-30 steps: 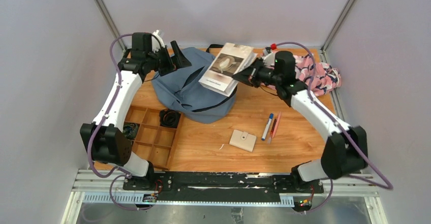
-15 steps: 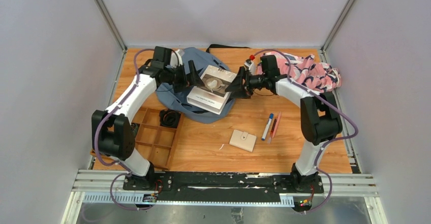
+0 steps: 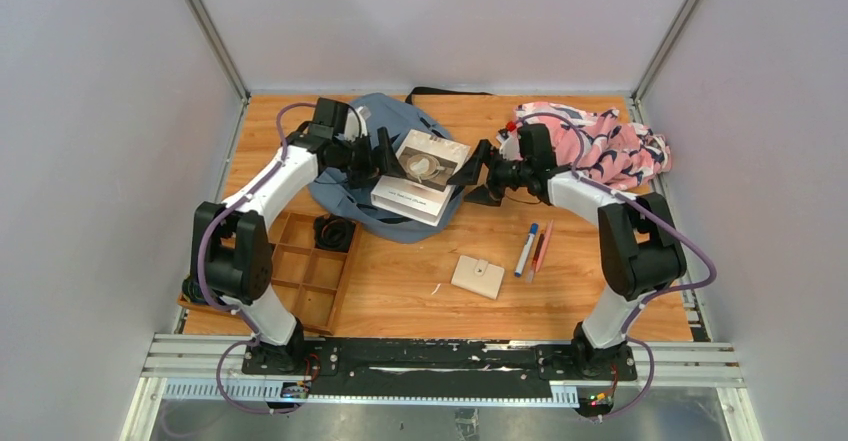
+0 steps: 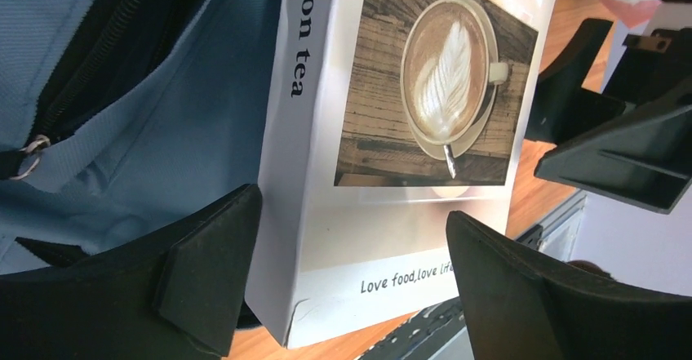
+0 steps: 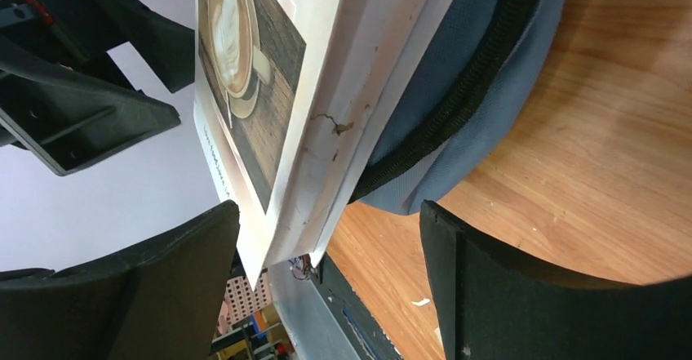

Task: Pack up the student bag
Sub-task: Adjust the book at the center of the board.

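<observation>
- Tray (image 3: 300, 279), left side of the tabletop (image 3: 400, 306): wooden and split into compartments. A black round object (image 3: 333, 231) sits in its far right compartment.
- Left claw (image 3: 378, 158): jaws wide, gripping nothing. In its wrist view the box's end lies between the fingers.
- Bag (image 3: 345, 189), far centre-left of the tabletop, just behind the tray and between the two claws: grey-blue, with a dark zipper seam. The box lies on top of it; whether any of the box is inside the opening cannot be told.
- Box (image 3: 420, 176): white, with a photo of a latte in a cup. The print on its side reads "…oon tea". The line under the photo reads "Love food, love li…" and is cut off by a finger.
- Right claw (image 3: 472, 176): jaws wide, holding nothing, just right of the box.
- Beige case (image 3: 478, 277), marker (image 3: 526, 249) and red pen (image 3: 541, 250): all flat on the tabletop, nearer than the right claw.
- Pink, white and navy cloth (image 3: 610, 151): bunched at the far right.
</observation>
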Controlling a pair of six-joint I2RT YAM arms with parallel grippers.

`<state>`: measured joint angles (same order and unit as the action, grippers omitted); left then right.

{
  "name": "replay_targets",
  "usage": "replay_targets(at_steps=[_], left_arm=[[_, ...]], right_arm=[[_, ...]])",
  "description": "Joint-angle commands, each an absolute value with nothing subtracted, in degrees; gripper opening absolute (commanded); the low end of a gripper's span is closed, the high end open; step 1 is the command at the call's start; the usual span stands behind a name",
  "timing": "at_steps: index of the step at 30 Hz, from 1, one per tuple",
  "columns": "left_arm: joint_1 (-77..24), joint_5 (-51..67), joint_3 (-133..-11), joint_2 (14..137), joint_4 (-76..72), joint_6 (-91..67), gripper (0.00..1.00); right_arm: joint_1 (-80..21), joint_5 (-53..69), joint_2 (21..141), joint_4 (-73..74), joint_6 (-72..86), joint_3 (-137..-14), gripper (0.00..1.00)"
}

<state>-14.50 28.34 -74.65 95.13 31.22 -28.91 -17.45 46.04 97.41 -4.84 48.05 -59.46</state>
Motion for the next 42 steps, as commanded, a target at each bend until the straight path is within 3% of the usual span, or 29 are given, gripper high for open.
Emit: replay_targets(at_steps=[1, 6, 16, 17, 21, 24, 28, 37, 42], left_arm=[[-15.82, 32.26, -71.21, 94.83, 26.12, -31.01, 0.87], [-19.6, 35.13, -66.32, 92.69, 20.52, -35.22, 0.77], [-26.85, 34.84, -62.1, 87.61, 14.38, -40.32, 0.77], [-27.2, 34.95, -62.25, 87.67, 14.27, -40.3, 0.77], [-28.22, 34.24, -63.0, 87.61, 15.58, -39.09, 0.82], [-27.47, 32.36, -64.04, 87.02, 19.02, -35.81, 0.91], [-22.77, 34.88, -64.55, 84.92, 20.61, -34.21, 0.95], [-17.7, 46.3, -68.59, 86.09, 20.81, -25.85, 1.0], [-15.92, 56.0, -60.33, 85.55, -2.47, -40.6, 1.0]], right_arm=[[-18.81, 46.43, 98.17, -11.03, 52.28, -58.83, 0.85], [-18.81, 49.79, 99.56, -17.38, 56.73, -56.18, 0.9], [-18.33, 53.79, 98.17, -27.62, 60.07, -49.12, 0.83], [-18.17, 54.27, 97.87, -28.62, 60.55, -48.45, 0.8], [-16.93, 55.61, 95.82, -30.58, 61.67, -46.17, 0.51], [-15.3, 56.73, 94.33, -26.69, 58.62, -45.96, 0.45], [-12.31, 58.74, 91.45, -21.13, 54.05, -45.86, 0.35], [-10.1, 67.9, 83.3, 5.19, 27.79, -55.44, 0.35], [-10.17, 72.43, 78.6, 4.37, 24.15, -56.8, 0.42]])
